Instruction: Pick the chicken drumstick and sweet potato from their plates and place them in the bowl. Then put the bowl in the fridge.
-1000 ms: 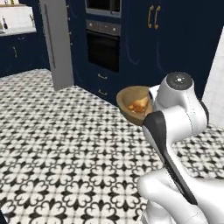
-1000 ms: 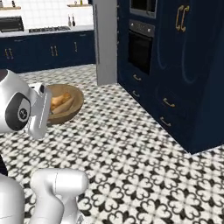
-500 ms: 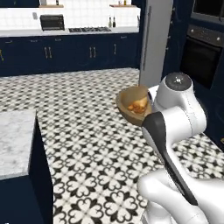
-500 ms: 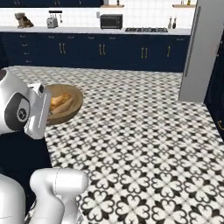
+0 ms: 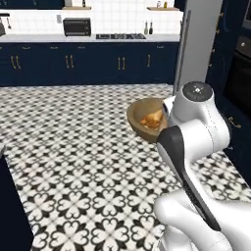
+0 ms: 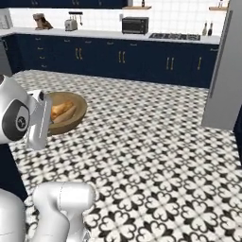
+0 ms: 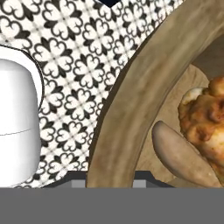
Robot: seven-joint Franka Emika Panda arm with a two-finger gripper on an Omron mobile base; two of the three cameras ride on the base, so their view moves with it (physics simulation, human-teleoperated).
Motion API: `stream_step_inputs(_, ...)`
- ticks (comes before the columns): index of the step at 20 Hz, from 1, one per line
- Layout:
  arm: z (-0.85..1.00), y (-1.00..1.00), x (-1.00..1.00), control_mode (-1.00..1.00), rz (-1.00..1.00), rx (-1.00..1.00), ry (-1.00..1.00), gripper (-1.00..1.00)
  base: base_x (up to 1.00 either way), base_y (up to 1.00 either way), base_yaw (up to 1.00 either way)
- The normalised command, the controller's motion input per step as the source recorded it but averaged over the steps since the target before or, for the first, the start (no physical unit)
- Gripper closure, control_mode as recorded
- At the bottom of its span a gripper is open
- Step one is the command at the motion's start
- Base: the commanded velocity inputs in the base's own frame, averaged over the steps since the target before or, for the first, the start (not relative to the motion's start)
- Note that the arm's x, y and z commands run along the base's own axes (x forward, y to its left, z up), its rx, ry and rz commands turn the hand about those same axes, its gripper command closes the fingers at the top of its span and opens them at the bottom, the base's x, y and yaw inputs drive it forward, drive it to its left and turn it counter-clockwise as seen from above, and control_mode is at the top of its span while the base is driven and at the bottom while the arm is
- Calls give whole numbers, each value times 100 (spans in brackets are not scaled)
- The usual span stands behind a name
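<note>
Since half a second ago both base views have swung round with the driving base: the marble counter corner has left the left base view, and the navy cabinets (image 5: 93, 62) with the stove and microwave (image 5: 77, 26) now sit more squarely across the back, while the bowl keeps its place beside the arm. The bowl (image 5: 145, 119) is carried in the air above the patterned floor (image 5: 73, 162), tucked against the arm's upper joint. Inside it lie the chicken drumstick (image 7: 209, 118), golden and lumpy, and the sweet potato (image 7: 181, 154), smooth and tan, touching each other; in the right base view they show as an orange piece (image 6: 60, 110) and a paler one (image 6: 66, 115) in the bowl (image 6: 75, 118). In the hand view the thick wooden rim (image 7: 140, 100) runs straight down to the bottom edge where the gripper sits; it appears clamped on that rim, though the fingertips are hidden and I cannot tell for certain. The fridge (image 5: 197, 44) stands tall and grey ahead to the right, its side (image 6: 226, 75) also in the right base view.
</note>
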Motion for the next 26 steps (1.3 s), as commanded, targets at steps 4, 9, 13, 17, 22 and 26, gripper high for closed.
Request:
stream_step_inputs(4,0,0,0,100,0,0,0,100,100,-92,10)
stream_step_inputs(9,0,0,0,100,0,0,0,100,100,-39,-8)
stream_step_inputs(13,0,0,0,100,0,0,0,100,100,9,-19)
stream_step_inputs(17,0,0,0,100,0,0,0,100,100,34,-24)
stream_step_inputs(22,0,0,0,100,0,0,0,100,100,53,-22)
stream_step_inputs(26,0,0,0,100,0,0,0,100,100,83,-30)
